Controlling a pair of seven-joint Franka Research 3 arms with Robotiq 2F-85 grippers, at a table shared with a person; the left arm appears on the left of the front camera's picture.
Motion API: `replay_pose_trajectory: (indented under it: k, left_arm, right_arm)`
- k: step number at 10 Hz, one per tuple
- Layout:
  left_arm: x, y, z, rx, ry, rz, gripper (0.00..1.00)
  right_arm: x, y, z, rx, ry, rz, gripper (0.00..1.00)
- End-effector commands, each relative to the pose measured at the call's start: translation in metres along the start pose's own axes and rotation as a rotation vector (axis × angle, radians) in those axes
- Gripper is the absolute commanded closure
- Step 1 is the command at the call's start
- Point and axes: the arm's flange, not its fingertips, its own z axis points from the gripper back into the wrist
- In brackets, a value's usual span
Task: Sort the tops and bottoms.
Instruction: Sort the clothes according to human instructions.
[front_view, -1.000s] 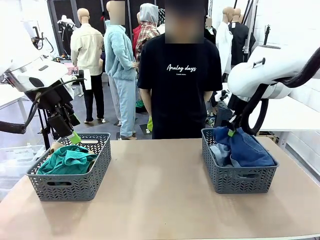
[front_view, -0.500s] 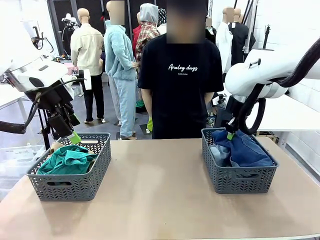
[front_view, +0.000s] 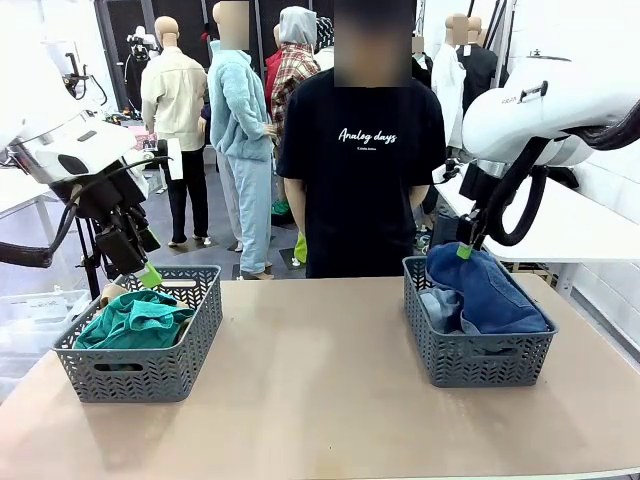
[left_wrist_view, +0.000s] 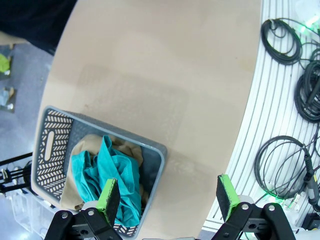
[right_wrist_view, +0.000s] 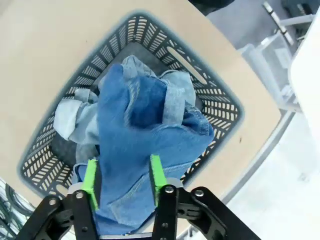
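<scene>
Left gripper (left_wrist_view: 165, 195) hangs with jaws spread above the left basket (front_view: 190, 350) holding the teal top (front_view: 135, 322) over the tan top (left_wrist_view: 127, 150); right gripper (right_wrist_view: 122, 177), jaws parted and empty, hovers above the denim bottoms (front_view: 485, 292) in the right basket (front_view: 485, 360), with a person (front_view: 360, 160) standing behind the table (front_view: 320, 400).

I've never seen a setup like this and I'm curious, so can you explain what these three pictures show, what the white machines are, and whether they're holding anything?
The white machines are two robot arms at a table, facing a person. The front picture looks across the table; the other two come from cameras on the arms' wrists, looking down past the green-padded fingers.

Two grey baskets stand on the table. The left basket holds a teal top over a tan one. The right basket holds dark blue denim and a paler denim piece.

The left end effector hovers open, holding nothing. The right end effector sits just above the dark denim, jaws partly apart, apparently letting go.
</scene>
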Motion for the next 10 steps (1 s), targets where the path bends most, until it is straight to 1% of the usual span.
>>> replay_pose_trajectory:
  k: [1,3,4,5,10]
  left_arm:
    - [-0.0025,0.0004,0.0013,-0.005,0.003,-0.006,0.0]
    - [-0.0025,0.0004,0.0013,-0.005,0.003,-0.006,0.0]
    - [-0.0025,0.0004,0.0013,-0.005,0.003,-0.006,0.0]
    - [-0.0025,0.0004,0.0013,-0.005,0.003,-0.006,0.0]
    - [-0.0025,0.0004,0.0013,-0.005,0.003,-0.006,0.0]
  right_arm:
    - [-0.0012,0.0008,-0.004,0.003,0.026,-0.023,0.0]
    - [-0.0024,-0.002,0.0012,-0.004,0.022,-0.034,0.0]
    - [0.0021,-0.0025,0.0039,0.007,0.041,-0.049,0.0]
    - [-0.0019,-0.0009,-0.0013,0.006,0.009,-0.01,0.0]
    - [-0.0019,-0.0009,-0.0013,0.006,0.009,-0.01,0.0]
